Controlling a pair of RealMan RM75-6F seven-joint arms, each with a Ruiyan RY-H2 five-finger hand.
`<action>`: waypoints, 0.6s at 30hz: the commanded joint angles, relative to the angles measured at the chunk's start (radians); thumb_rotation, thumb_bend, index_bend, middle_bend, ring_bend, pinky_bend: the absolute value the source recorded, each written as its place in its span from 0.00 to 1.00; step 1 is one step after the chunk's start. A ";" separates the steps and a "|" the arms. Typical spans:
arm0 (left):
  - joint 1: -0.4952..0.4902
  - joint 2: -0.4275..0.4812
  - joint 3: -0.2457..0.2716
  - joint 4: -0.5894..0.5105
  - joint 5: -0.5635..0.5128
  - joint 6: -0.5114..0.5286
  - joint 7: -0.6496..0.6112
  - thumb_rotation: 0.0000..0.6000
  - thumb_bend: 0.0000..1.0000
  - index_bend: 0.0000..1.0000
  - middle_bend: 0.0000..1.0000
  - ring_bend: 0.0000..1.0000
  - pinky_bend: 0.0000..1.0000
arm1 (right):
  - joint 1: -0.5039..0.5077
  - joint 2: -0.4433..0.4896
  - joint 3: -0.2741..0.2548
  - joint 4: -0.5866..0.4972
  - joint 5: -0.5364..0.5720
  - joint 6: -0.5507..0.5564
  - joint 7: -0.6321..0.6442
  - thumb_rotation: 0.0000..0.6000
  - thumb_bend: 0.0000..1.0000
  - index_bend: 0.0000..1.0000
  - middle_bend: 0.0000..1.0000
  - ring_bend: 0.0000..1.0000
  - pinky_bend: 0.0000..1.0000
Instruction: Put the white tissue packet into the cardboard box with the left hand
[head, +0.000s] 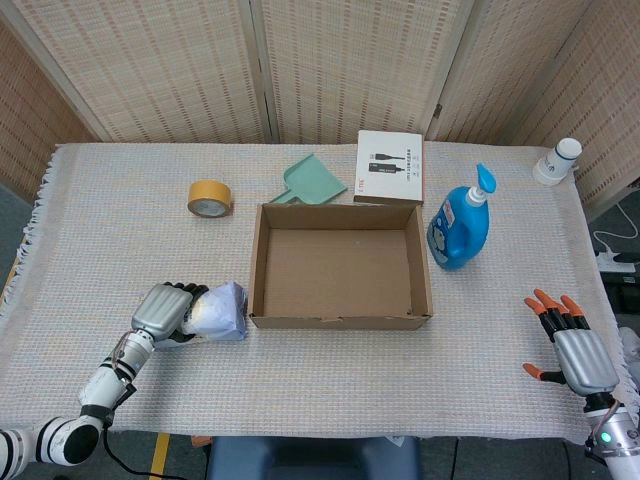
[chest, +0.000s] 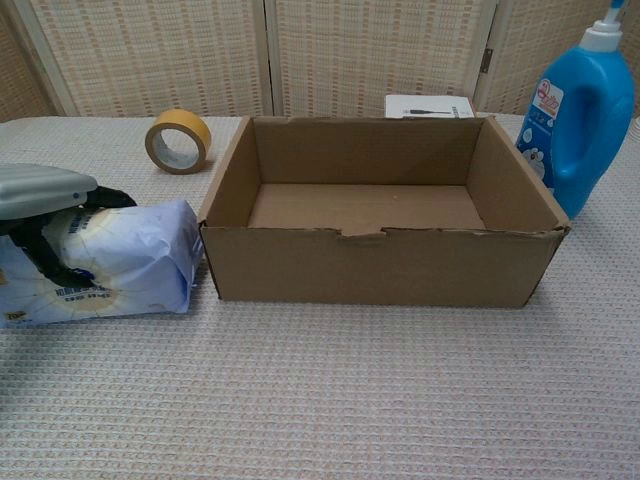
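Where packet (head: 222, 311) nears box (head: 340, 320), left hand (head: 163, 309) gripping

On your desk (head: 120, 230), on a pale woven cloth, a roll of yellow tape (head: 210, 197) stands on its edge toward the left; a green dustpan (head: 313, 181) sits at the back, with a white product box (head: 389, 167) printed with a cable just beside it; a blue pump bottle (head: 460, 230) stands upright on the right; a small white bottle (head: 558, 160) stands near the far right corner; folding woven screens (head: 340, 60) close off the rear.

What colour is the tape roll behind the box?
Yellow-tan tape roll, clearest in the chest view.
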 joint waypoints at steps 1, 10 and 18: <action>-0.002 0.010 0.004 -0.009 0.000 0.007 0.006 1.00 0.27 0.47 0.58 0.50 0.55 | 0.000 0.001 0.000 -0.001 0.000 0.001 0.001 1.00 0.00 0.11 0.00 0.00 0.00; -0.015 0.096 -0.021 -0.052 0.000 0.072 0.060 1.00 0.28 0.52 0.63 0.55 0.57 | -0.002 0.007 0.000 -0.006 -0.002 0.007 0.006 1.00 0.00 0.11 0.00 0.00 0.00; -0.056 0.157 -0.060 -0.102 -0.009 0.110 0.148 1.00 0.29 0.55 0.65 0.58 0.57 | -0.003 0.007 0.002 -0.008 -0.001 0.008 0.002 1.00 0.00 0.11 0.00 0.00 0.00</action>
